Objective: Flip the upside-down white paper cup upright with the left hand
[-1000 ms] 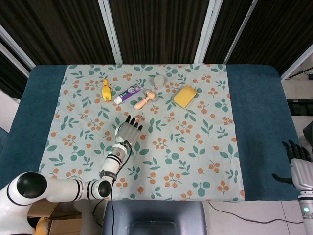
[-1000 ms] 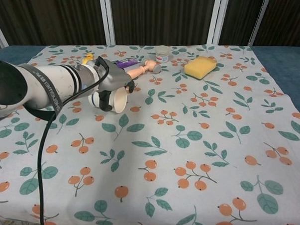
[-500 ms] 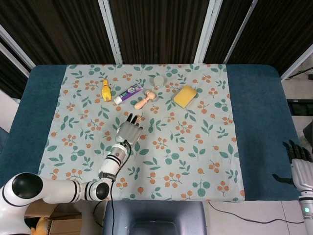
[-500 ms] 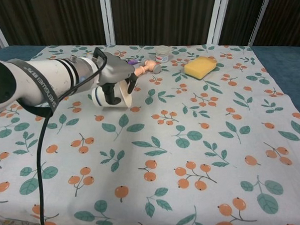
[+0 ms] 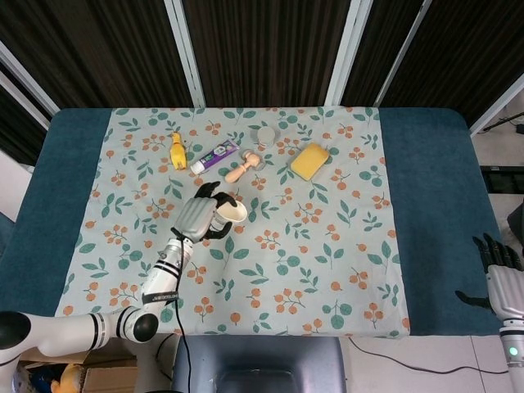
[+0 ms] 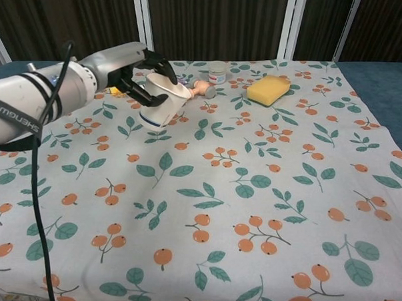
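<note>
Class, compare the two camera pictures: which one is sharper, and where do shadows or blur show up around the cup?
Head view: evenly lit, sharp, with the left robot hand covering part of the cup. Chest view: the cup is clear with a soft shadow beneath, and the near forearm looks large and slightly soft.

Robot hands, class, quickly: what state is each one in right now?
Left robot hand: closed around the white paper cup, holding it tilted above the cloth.
Right robot hand: holds nothing; it is open.
</note>
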You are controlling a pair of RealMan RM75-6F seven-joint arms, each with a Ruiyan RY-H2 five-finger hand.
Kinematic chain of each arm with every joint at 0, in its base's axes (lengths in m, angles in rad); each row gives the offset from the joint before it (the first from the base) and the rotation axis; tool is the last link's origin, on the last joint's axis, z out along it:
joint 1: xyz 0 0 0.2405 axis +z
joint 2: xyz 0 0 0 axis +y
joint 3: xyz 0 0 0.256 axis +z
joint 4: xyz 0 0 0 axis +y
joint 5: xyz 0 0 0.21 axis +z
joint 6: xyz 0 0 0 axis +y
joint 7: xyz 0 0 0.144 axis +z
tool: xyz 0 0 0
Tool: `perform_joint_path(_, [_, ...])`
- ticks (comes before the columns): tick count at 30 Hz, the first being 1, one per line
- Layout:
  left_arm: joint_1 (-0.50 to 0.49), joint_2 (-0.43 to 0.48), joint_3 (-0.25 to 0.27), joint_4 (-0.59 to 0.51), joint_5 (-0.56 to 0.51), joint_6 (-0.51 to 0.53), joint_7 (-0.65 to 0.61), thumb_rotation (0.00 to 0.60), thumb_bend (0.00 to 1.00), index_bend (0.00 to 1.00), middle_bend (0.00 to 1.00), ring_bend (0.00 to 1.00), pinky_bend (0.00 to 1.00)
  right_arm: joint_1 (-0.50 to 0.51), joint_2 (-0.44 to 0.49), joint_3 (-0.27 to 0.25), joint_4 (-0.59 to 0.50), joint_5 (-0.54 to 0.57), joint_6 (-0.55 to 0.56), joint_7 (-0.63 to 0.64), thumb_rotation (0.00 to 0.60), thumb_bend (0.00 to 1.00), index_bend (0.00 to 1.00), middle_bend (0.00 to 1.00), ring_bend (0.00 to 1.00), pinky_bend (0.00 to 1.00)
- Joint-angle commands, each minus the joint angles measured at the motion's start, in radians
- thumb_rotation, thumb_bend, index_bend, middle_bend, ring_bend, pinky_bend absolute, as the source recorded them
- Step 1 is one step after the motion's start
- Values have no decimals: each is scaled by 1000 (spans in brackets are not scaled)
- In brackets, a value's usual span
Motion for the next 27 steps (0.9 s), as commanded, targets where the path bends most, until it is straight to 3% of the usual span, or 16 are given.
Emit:
perform_joint_path(1, [133, -73, 20, 166, 213, 50, -273, 600, 395, 358, 302, 18, 0, 1, 3, -2, -8, -1, -2, -7, 600, 20, 0, 0, 0, 0])
perform_joint_path(9, [185, -180, 62, 383, 360, 93, -472, 600, 393, 360, 302, 15, 0, -2, 10, -2, -25, 4, 4, -17, 600, 20, 0, 0, 0, 0])
perform_joint_path(18, [208, -231, 67, 471, 403, 68, -546, 600, 390, 328, 271, 13, 0, -4, 13, -6, -38, 12, -2, -30, 600, 27, 0, 0, 0, 0])
perform_joint_path(21, [213, -230, 63, 474, 410, 61, -549, 600, 389, 262, 220, 8, 0, -6, 15, -5, -39, 17, 0, -28, 600, 27, 0, 0, 0, 0])
perform_joint_path(25, [219, -216, 62, 463, 422, 47, -558, 600, 392, 42, 52, 0, 0, -9, 18, -2, -39, 24, 3, -27, 600, 27, 0, 0, 0, 0])
perform_joint_path(27, [223, -206, 61, 451, 427, 42, -559, 600, 390, 0, 4, 0, 0, -9, 19, -3, -39, 25, 1, -27, 600, 27, 0, 0, 0, 0])
